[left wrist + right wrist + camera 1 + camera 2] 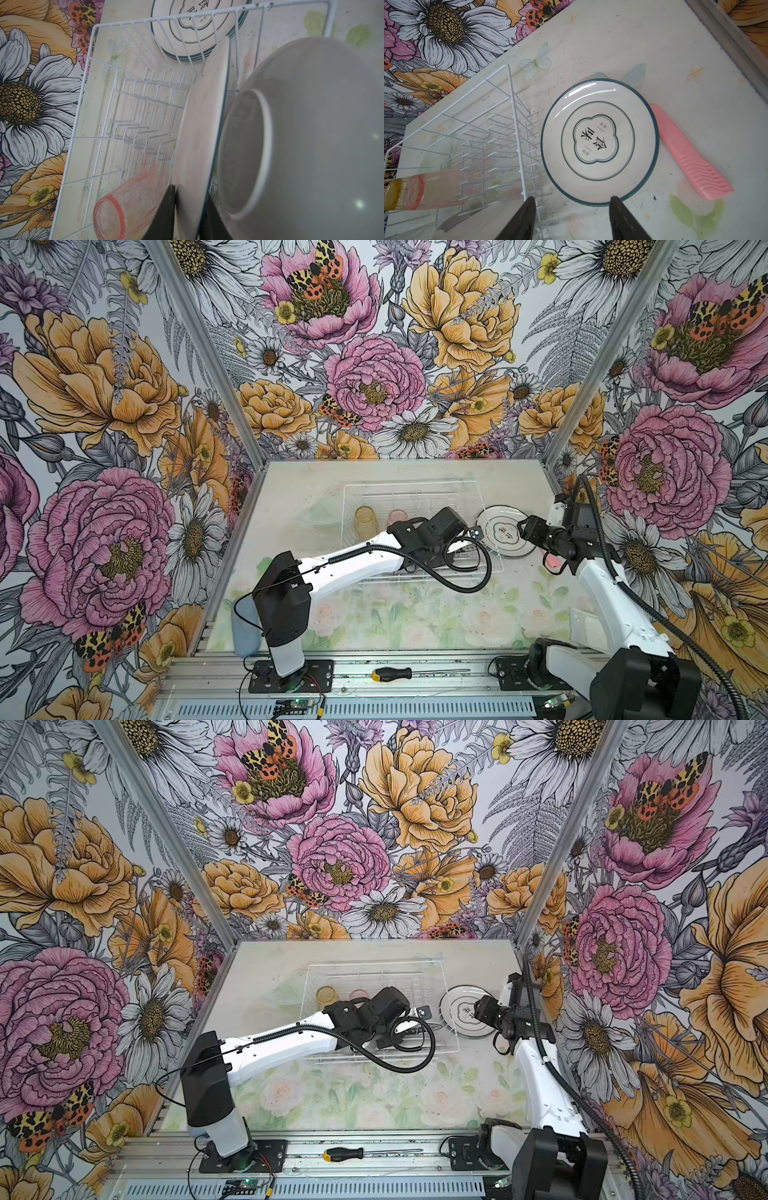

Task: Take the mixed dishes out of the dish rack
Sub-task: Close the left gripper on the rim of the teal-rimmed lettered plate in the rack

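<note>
Two arms are in, both working at the right end of the dish rack [500,145], which sits mid-table [415,614].

Left claw [191,193]: narrow, pinched on the rim of the standing plate [199,124], with a black finger against each face. That plate stands on edge in the rack's slots. The top views hide the claw under the wrist.

Bowl [311,135]: grey, tipped on its side in the rack, with its white foot ring facing the left wrist camera. It is just beside the standing plate; whether they touch I cannot tell.

Pink glass [124,203] is in the rack on the other side of the standing plate. The amber glass [365,524] is next to it, toward the rack's left side. The slots between the glasses and the rack's far wall hold no dishes.

Right claw [573,199]: wide and holding nothing, it hovers over the near rim of the flat plate [600,141].

Flat plate: white with a teal edge and black characters in the centre. It lies on the table just outside the rack's right wall. In the left wrist view there may be more rims under it, but I cannot tell.

Pink plastic handle [691,153] lies on the table, one end touching the flat plate's right side.

Screwdriver [390,674] is on the front rail, well apart from everything else.
</note>
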